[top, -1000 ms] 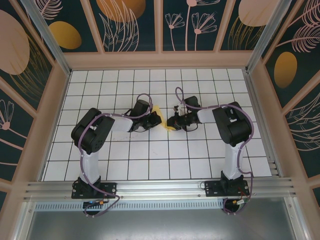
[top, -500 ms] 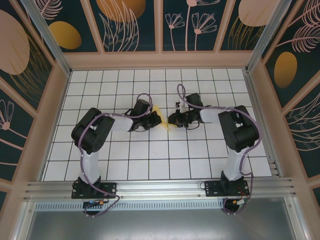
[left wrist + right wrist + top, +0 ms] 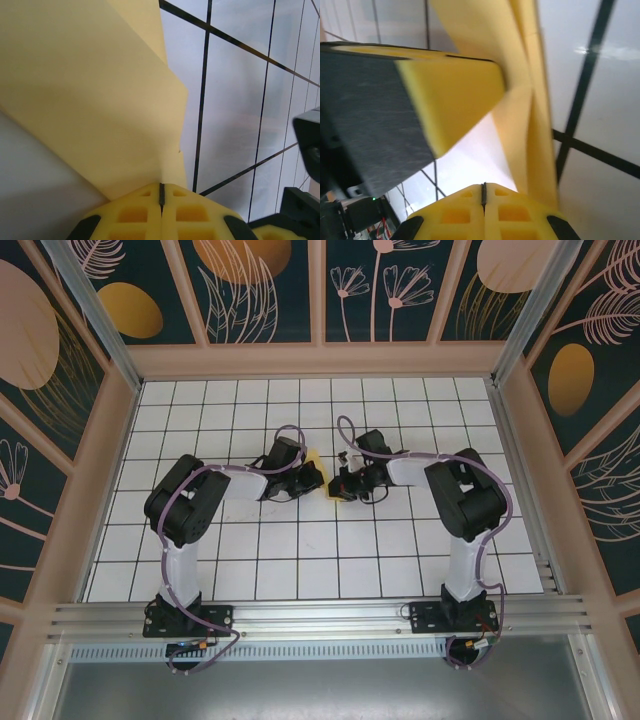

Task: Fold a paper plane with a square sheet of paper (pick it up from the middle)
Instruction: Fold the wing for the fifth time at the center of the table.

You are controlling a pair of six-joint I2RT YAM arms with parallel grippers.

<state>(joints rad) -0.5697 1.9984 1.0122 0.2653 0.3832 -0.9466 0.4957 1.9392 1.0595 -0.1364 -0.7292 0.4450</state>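
Note:
The yellow sheet of paper (image 3: 314, 459) is folded into several layers and sits between the two grippers at mid-table. In the left wrist view the folded paper (image 3: 90, 90) runs down to the seam of my left gripper (image 3: 161, 192), which is shut on its edge. My left gripper (image 3: 318, 478) and right gripper (image 3: 339, 485) nearly touch. In the right wrist view my right gripper (image 3: 483, 192) is shut with nothing in its seam. The paper's creased layers (image 3: 527, 115) pass along its right finger. The left gripper's yellow finger (image 3: 450, 95) hangs just ahead.
The white tiled floor (image 3: 300, 540) spreads around both arms. Pink-framed walls (image 3: 320, 358) close off the back and sides. An aluminium rail (image 3: 320, 618) carrying both arm bases runs along the near edge.
My right gripper has moved left, closer to the left gripper and the paper, and less yellow shows under it. The left arm has kept still with the paper.

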